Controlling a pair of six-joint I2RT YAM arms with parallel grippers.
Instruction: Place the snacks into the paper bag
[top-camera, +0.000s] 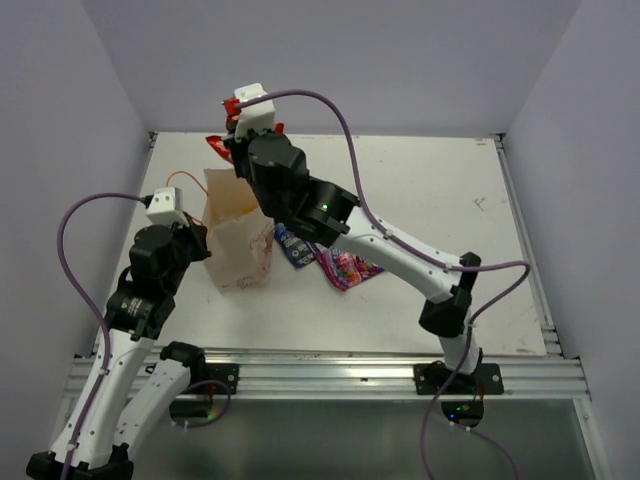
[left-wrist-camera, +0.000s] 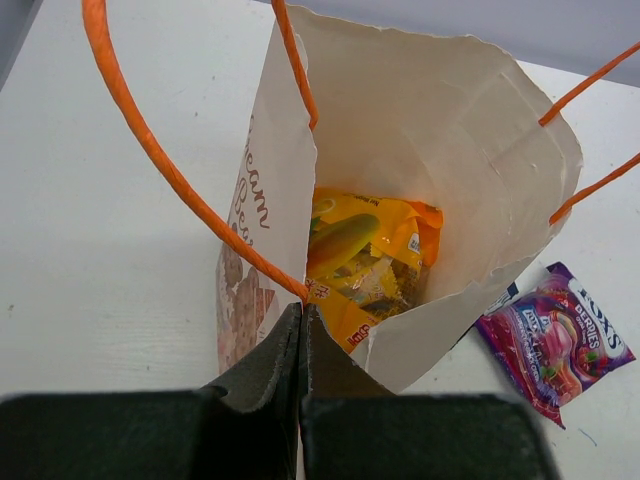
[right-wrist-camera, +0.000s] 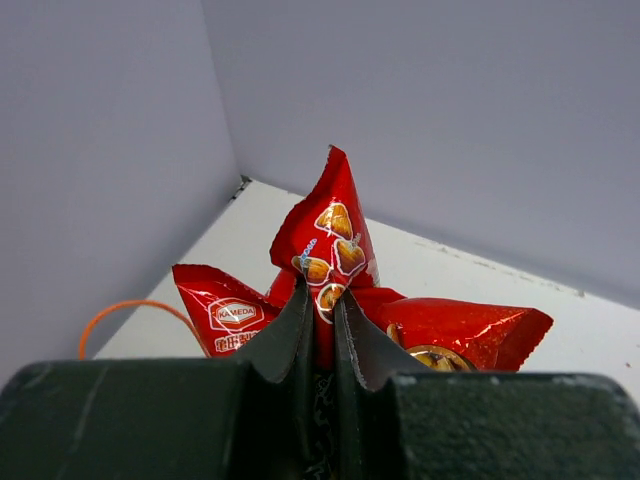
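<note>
The paper bag (top-camera: 238, 240) stands upright and open at the table's left. My left gripper (left-wrist-camera: 301, 318) is shut on its near rim, where an orange handle (left-wrist-camera: 180, 180) joins; it also shows in the top view (top-camera: 203, 243). The orange-yellow packet (left-wrist-camera: 365, 255) lies inside the bag. My right gripper (right-wrist-camera: 320, 300) is shut on the red packet (right-wrist-camera: 335, 225) and holds it in the air behind the bag's mouth (top-camera: 232, 140). The blue packet (top-camera: 290, 246) and the purple-pink packet (top-camera: 346, 268) lie on the table right of the bag. The green-white packet is hidden.
The white table (top-camera: 430, 190) has grey walls at the back and on both sides. A metal rail (top-camera: 350, 372) runs along the near edge. The right arm (top-camera: 400, 255) stretches across above the packets on the table.
</note>
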